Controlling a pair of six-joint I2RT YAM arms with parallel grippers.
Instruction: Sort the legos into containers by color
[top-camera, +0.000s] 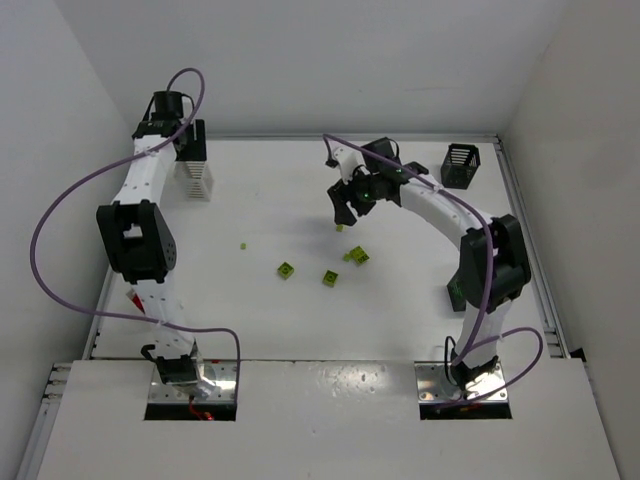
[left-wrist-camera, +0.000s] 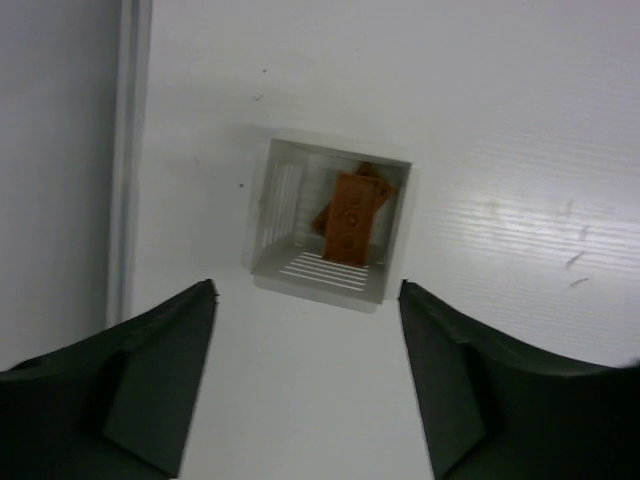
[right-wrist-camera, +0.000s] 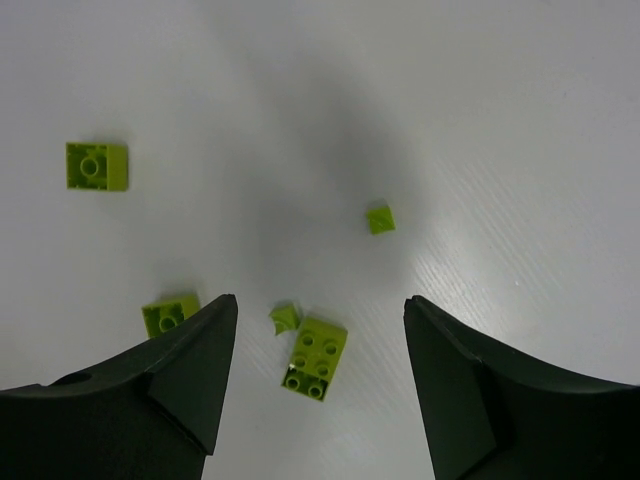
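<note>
**A:** Legos, where are they right now?

**B:** Most lie loose on the white table, out in the middle. Biggest things first, though. The left arm rises from its base along the left side, bends at a black elbow and reaches to the far left corner. The right arm climbs from its base, folds at the elbow and stretches its forearm back toward the centre.

**A:** And the containers?

**B:** A white basket sits under the left wrist in the far left corner. A black basket stands in the far right corner, well apart from the right wrist.

**A:** The pincers?

**B:** The left gripper points down over the near edge of the white basket, jaws wide apart and nothing between them. The right gripper hangs above the table, jaws likewise spread and gripping nothing.

**A:** Now the bricks themselves.

**B:** Orange-brown bricks lean inside the white basket. Under the right wrist there are yellow-green bricks: an oblong six-stud one between the fingers, two more off to one side, and small bits nearby.
</note>
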